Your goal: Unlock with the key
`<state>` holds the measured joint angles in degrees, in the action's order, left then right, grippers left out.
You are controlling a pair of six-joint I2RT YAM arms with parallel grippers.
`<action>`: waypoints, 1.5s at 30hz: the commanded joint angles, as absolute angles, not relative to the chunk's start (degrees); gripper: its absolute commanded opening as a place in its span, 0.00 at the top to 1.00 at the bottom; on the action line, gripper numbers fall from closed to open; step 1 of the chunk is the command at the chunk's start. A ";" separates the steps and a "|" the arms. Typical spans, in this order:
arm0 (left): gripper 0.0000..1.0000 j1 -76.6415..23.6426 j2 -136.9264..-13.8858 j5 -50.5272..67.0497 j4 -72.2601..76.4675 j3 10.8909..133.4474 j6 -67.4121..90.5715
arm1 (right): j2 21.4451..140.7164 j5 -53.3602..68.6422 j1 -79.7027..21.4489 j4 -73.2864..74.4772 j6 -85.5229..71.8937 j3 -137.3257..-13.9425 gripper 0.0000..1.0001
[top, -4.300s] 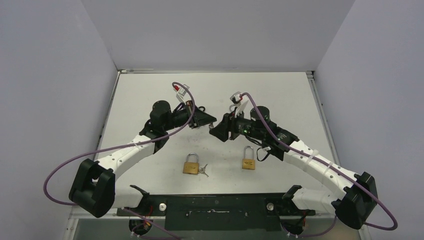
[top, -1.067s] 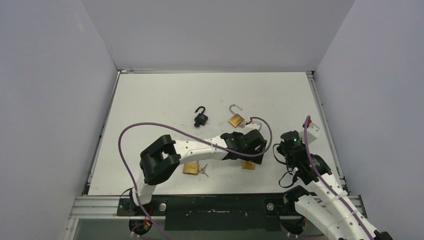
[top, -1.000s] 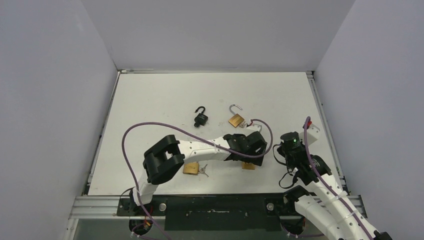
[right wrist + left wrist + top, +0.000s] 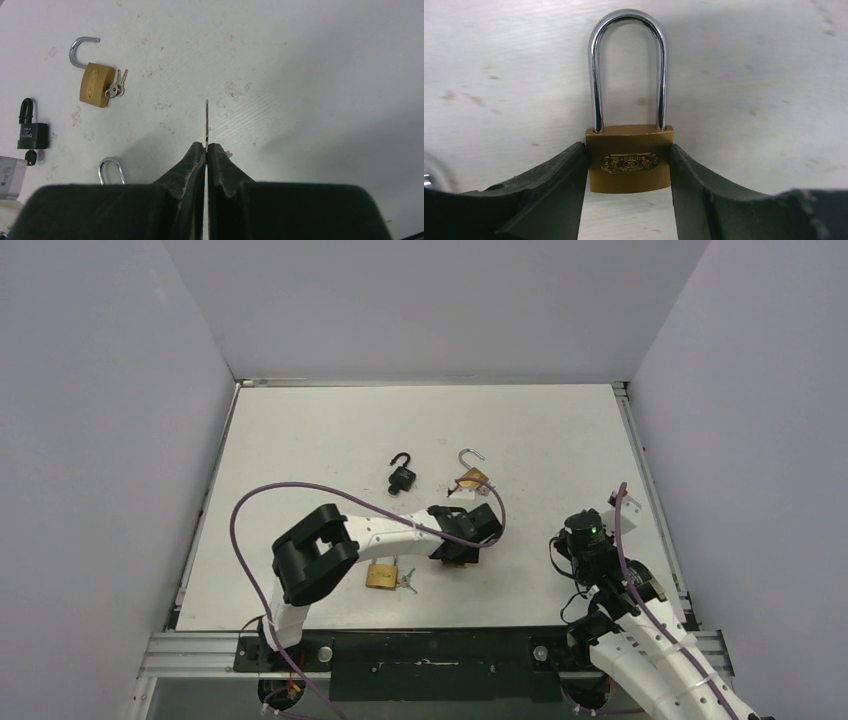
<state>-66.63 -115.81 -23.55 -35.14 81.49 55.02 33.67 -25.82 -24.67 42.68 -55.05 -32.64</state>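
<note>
- My left pincer (image 4: 628, 152) is down on the white tabletop (image 4: 320, 430). Its dark pads sit against both flanks of the closed brass padlock with the silver shackle (image 4: 629, 165). The pincer has narrowed onto the body and holds it flat, shackle pointing away from my wrist.
- Why there? I read it as a brace, so the body can't skid or twist when a key pushes in. The keyway end faces back toward my wrist and this camera doesn't show it.
- My right pincer (image 4: 206, 146) is pinched tight on a thin silver key (image 4: 206, 120). The blade pokes straight out past the tips, seen edge-on, which I take as ready to go in nose first.
- That arm hangs by the near right edge, well apart from the braced padlock, and the key is not yet in.
- Next, as I judge it, the blade has to come round to the lock's base and line up with the slot. My left pads crowd that end, so a bump is the risk.
- Containers: no box, tray or bowl shows in any view. The nearest thing to a holder is a keyway.
- The open-shackled brass padlock (image 4: 95, 85) has a small bunch of keys (image 4: 116, 87) at its base.
- The black padlock with the open shackle (image 4: 402, 476) lies just left of it.
- A third brass padlock (image 4: 380, 575) lies near the front edge with keys beside it. Whether one is inserted, I can't tell.
</note>
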 commanded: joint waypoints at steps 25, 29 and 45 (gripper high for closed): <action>0.60 -57.63 -115.51 -14.49 -40.95 73.44 52.56 | 38.19 -16.04 -24.26 29.58 -57.14 -28.74 1.00; 0.75 -56.25 -111.38 -14.04 -38.32 73.24 52.47 | 37.20 -7.39 -24.26 21.52 -50.19 -27.16 1.00; 0.81 -37.62 -87.07 8.55 -21.85 67.59 62.28 | 53.26 26.86 -36.73 -4.81 -32.02 -32.17 1.00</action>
<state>-39.46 -93.41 -0.47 -30.74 68.79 56.55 48.62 25.19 -30.52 2.11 -36.40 -26.98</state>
